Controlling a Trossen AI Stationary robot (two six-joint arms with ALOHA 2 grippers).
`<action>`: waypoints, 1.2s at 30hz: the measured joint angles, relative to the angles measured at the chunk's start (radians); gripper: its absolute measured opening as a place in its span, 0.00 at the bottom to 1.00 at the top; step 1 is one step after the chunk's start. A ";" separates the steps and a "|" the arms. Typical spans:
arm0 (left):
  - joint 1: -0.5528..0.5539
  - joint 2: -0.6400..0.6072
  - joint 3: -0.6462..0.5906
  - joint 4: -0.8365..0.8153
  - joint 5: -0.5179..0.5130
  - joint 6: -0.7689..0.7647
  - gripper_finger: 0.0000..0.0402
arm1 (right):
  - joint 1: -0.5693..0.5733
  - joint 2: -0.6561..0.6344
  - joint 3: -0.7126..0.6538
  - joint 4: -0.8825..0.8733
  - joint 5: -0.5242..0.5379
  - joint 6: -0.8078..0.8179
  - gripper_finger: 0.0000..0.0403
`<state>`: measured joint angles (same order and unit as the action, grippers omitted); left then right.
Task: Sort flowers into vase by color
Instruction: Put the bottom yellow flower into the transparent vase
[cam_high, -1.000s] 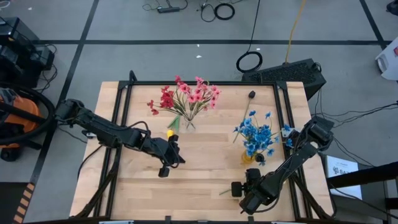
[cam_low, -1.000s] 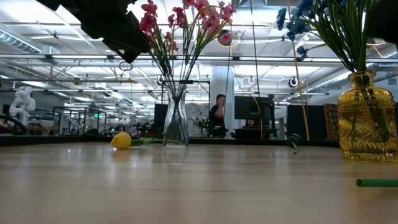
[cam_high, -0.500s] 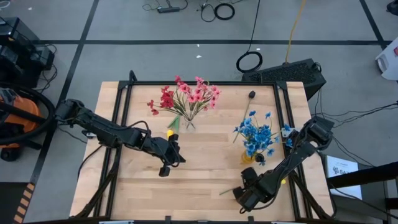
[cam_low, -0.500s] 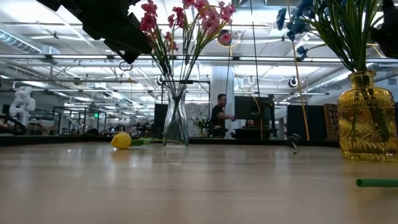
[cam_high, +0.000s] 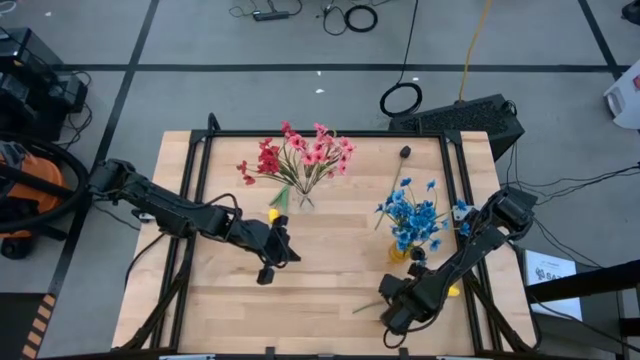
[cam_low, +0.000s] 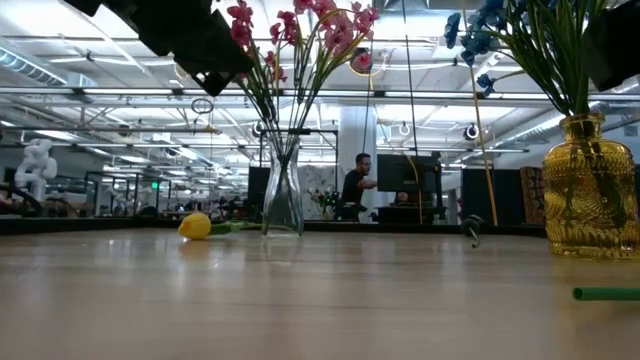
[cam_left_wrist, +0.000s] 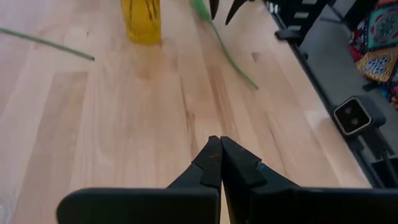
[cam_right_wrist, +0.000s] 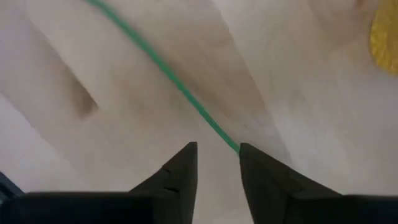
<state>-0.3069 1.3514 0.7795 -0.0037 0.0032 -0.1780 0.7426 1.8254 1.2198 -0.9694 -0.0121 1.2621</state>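
A clear vase (cam_high: 303, 200) with red and pink flowers stands at the far middle, and a yellow vase (cam_high: 400, 250) holds blue flowers at the right. One yellow bud (cam_high: 272, 213) lies beside the clear vase. A dark bud (cam_high: 404, 153) lies on its long stem near the far edge. My right gripper (cam_high: 392, 312) is open, low over a thin green stem (cam_right_wrist: 168, 74) lying on the table near the near edge. A yellow bud (cam_high: 455, 291) shows beside that arm. My left gripper (cam_left_wrist: 216, 155) is shut and empty above the table's middle left. My right gripper's open fingers point down at the table. The green stem's near part (cam_right_wrist: 231, 142) runs up to the inner edge of one fingertip (cam_right_wrist: 249, 155). I cannot tell whether that finger touches it. The stem lies flat on the wood.
Bare wood lies between the two vases and along the near edge. A black frame runs along the table's sides (cam_high: 190, 180). In the left wrist view, a second loose stem (cam_left_wrist: 46, 43) lies on the table. In the low view, a person (cam_low: 355, 185) stands in the room behind.
My right gripper has shifted a little and turned a lot above the stem near the near edge. The stem has stayed flat on the table. The person behind the table has moved.
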 joint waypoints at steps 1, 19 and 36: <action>0.000 0.000 0.000 0.008 0.000 0.000 0.02 | 0.001 0.000 0.000 -0.010 -0.012 -0.040 0.29; 0.000 0.000 0.000 0.120 0.000 -0.004 0.02 | 0.059 0.000 -0.120 0.004 -0.022 -0.239 0.27; -0.001 0.001 0.026 0.163 -0.012 -0.077 0.02 | 0.022 0.003 0.046 0.153 0.069 -0.234 0.01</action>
<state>-0.3080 1.3521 0.8051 0.1589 -0.0086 -0.2554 0.7649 1.8286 1.2661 -0.8166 0.0564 1.0281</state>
